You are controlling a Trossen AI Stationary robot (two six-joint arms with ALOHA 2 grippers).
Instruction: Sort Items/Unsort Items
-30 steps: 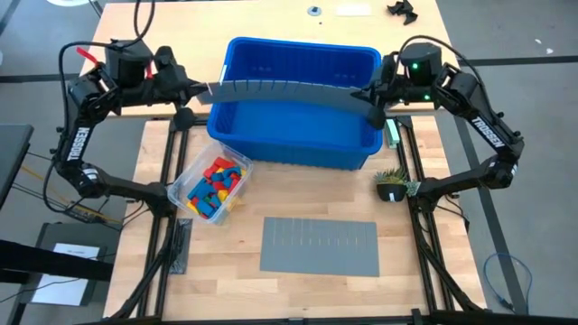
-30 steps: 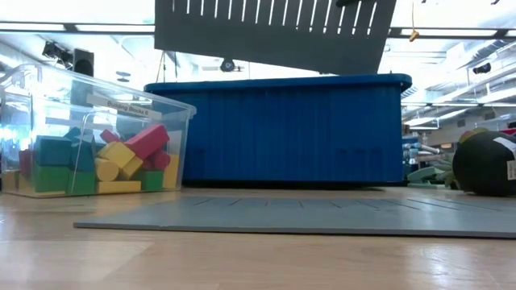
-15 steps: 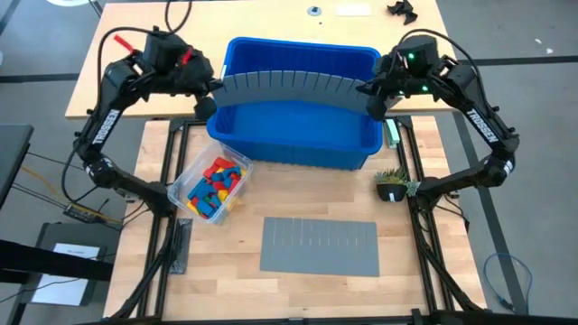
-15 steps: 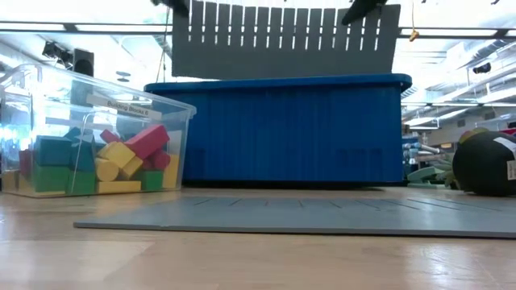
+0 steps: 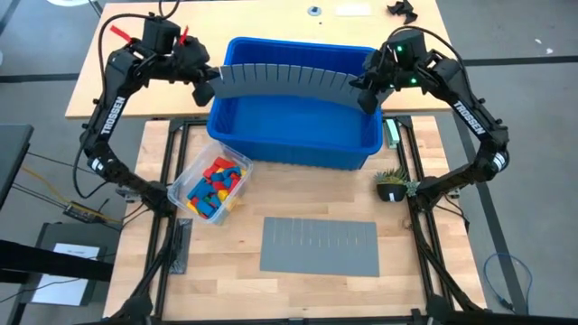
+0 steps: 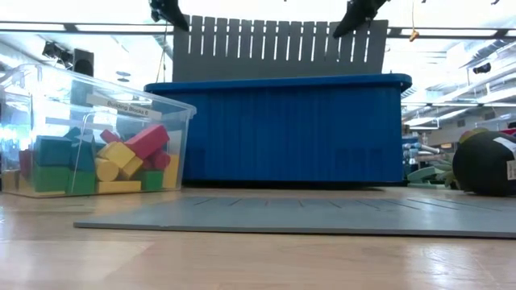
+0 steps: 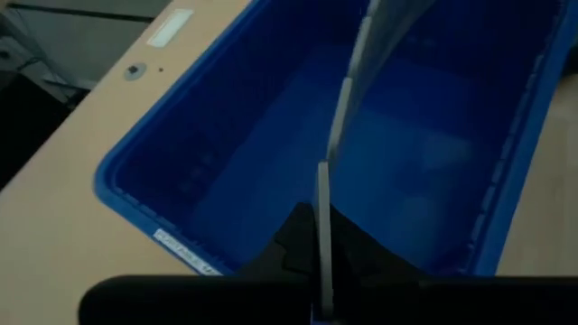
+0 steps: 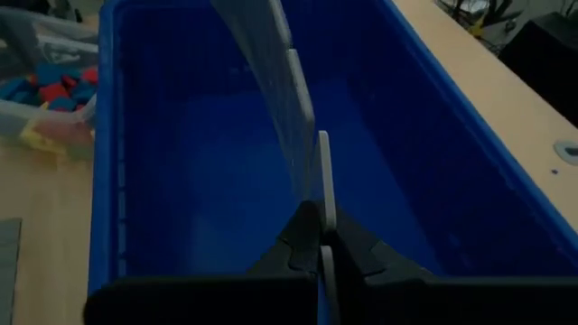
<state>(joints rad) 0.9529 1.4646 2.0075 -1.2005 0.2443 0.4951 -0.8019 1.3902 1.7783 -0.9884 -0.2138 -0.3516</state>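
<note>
Above the bin: a grey slotted divider sheet [image 5: 287, 84] is held upright on its long edge across the large blue bin [image 5: 293, 140], bowed slightly, one end in each gripper.

Left arm pose: the arm is raised from the table's 9 o'clock side and bent over toward the bin's 10 o'clock corner, wrist angled down and inward.

Left gripper [image 5: 207, 88]: the fingers are pinched tight on the sheet's left end; in the left wrist view the sheet's edge [image 7: 325, 226] is seen clamped between the two dark fingers [image 7: 289, 248], above the bin's blue interior.

Right arm pose: the arm is raised from the 3 o'clock side and folded toward the bin's 2 o'clock corner, mirrored to the left arm.

Right gripper [image 5: 365, 93]: the fingers are closed on the sheet's right end; in the right wrist view the sheet [image 8: 298, 117] is seen running away from the pinch over the bin.

Low view: the sheet [image 6: 278, 48] is seen standing above the bin's rim, both grippers at its top corners.

Items: the toy blocks [image 5: 217, 183], red, yellow, green and blue, are lying piled in a clear plastic box [image 5: 185, 191] on the table at 7 o'clock of the bin, just beside it.

Second sheet [image 5: 318, 246]: laid flat on the table at 6 o'clock, apart from the bin.

Small plant [image 5: 394, 183]: set at the bin's 4 o'clock corner.
</note>
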